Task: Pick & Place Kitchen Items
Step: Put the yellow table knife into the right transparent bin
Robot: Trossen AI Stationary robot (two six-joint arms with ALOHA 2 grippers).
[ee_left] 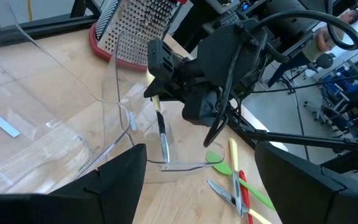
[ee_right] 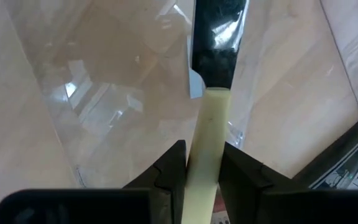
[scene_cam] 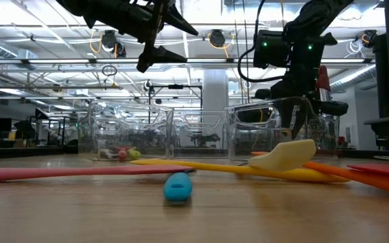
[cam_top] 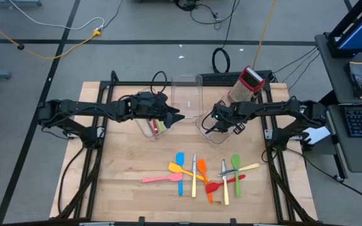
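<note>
The right hand (ee_right: 202, 177) pinches a cream-handled knife (ee_right: 209, 130), blade down inside the right bin (cam_top: 213, 133). Lower it well within the bin's walls, then release gently so it settles flat. The left hand (cam_top: 176, 117), spread wide, waits over the neighbouring bin (cam_top: 151, 129).

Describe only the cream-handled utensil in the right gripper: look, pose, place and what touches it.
The cream-handled utensil has a smooth pale handle, plastic by its look, joined to a dark, shiny metal blade. It hangs blade-down inside the clear bin on the right. The right gripper pinches the handle between both fingers. Whether the tip rests on the bin floor is unclear.
</note>
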